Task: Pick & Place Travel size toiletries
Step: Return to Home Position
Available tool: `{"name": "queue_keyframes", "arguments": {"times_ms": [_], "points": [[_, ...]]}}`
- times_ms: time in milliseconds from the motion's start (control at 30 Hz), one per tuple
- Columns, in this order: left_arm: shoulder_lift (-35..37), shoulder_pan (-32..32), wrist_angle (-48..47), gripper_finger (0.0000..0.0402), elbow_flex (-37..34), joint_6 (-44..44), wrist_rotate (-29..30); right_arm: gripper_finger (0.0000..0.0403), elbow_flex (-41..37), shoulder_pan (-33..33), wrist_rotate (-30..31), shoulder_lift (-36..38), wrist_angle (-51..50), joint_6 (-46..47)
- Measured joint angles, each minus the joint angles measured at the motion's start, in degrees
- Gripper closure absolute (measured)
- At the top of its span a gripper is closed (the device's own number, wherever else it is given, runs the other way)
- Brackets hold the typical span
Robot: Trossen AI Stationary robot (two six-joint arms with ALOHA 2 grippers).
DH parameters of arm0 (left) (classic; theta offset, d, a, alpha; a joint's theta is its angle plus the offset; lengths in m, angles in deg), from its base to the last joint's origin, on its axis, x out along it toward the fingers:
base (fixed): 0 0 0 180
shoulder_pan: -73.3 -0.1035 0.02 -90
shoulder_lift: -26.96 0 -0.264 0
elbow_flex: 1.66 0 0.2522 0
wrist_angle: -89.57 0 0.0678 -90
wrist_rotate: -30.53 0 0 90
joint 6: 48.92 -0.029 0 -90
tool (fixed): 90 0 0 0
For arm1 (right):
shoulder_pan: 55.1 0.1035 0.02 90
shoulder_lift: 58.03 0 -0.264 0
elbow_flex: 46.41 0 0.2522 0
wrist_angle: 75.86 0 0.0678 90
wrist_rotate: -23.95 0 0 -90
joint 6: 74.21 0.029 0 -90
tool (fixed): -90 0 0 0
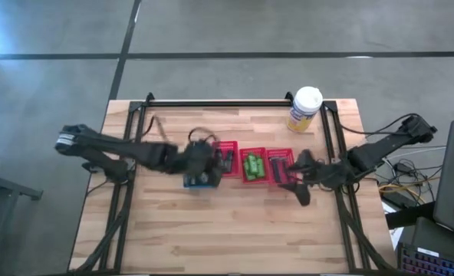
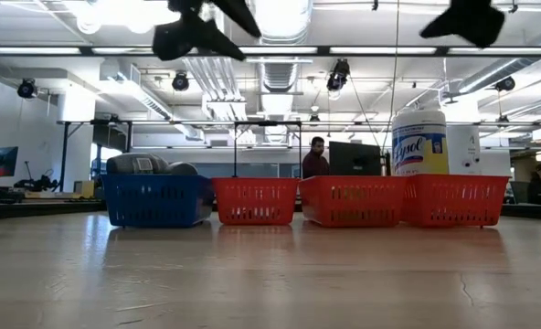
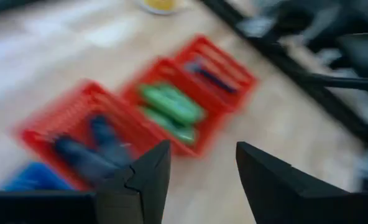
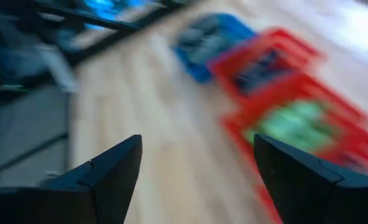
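Observation:
Four small mesh trays stand in a row mid-table. The blue tray (image 1: 202, 181) holds grey oval bottles (image 2: 147, 164). The first red tray (image 3: 78, 134) holds dark packs (image 3: 87, 152), the middle red tray (image 1: 253, 167) bright green bottles (image 3: 170, 104), and the last red tray (image 1: 279, 164) thin dark items (image 3: 210, 73). My left gripper (image 3: 202, 149) hangs open above the blue and first red trays (image 1: 214, 162), with nothing between its fingers. My right gripper (image 4: 196, 140) hangs open and empty above the last red tray's right side (image 1: 294, 173).
A big white-capped, yellow-labelled jar (image 1: 305, 109) stands at the table's far right. Black frame rails (image 1: 340, 165) run along the left, right and far edges. Bare wood (image 1: 227, 230) lies in front of the trays. People sit in the room beyond the table (image 2: 317, 157).

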Motion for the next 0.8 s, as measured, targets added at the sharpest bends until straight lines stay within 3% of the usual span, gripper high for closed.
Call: {"name": "queue_keyframes", "arguments": {"times_ms": [100, 200, 267, 333, 400, 533, 600, 700, 800], "points": [[2.75, 5.24, 16.59, 0.0222, -9.50, 2.54, -0.54, 0.0109, -7.84, -2.17, -5.78, -0.57, 21.56, -7.02], [3.01, 8.27, 43.91, 0.0234, -19.96, -0.44, 0.59, 0.0118, -11.81, -6.43, -10.79, -3.75, 40.16, -14.79], [2.27, 7.44, 60.91, 0.0243, -25.30, -7.08, 3.62, 0.0125, -11.16, -10.72, -13.34, -6.54, 44.59, -18.40], [2.53, 3.93, 70.54, 0.0251, -29.13, -13.15, 5.44, 0.0131, -7.56, -16.40, -16.00, -9.53, 41.49, -20.26], [4.02, -2.35, 71.53, 0.0259, -30.82, -14.80, 2.89, 0.0136, -2.78, -23.17, -18.64, -11.74, 34.00, -22.50], [8.95, -20.03, 60.70, 0.0276, -29.44, -15.36, -15.13, 0.0147, 7.57, -37.09, -20.20, -16.33, 21.64, -29.72], [11.11, -29.22, 53.49, 0.0283, -27.27, -18.40, -21.88, 0.0152, 12.05, -42.79, -20.21, -17.73, 19.99, -32.75], [14.46, -41.36, 46.58, 0.0291, -23.54, -27.37, -24.88, 0.0161, 16.69, -49.26, -18.49, -18.73, 18.35, -36.52], [17.68, -52.23, 42.26, 0.0297, -19.96, -33.52, -25.36, 0.0168, 18.83, -52.64, -11.92, -18.59, 17.09, -39.08]]}}
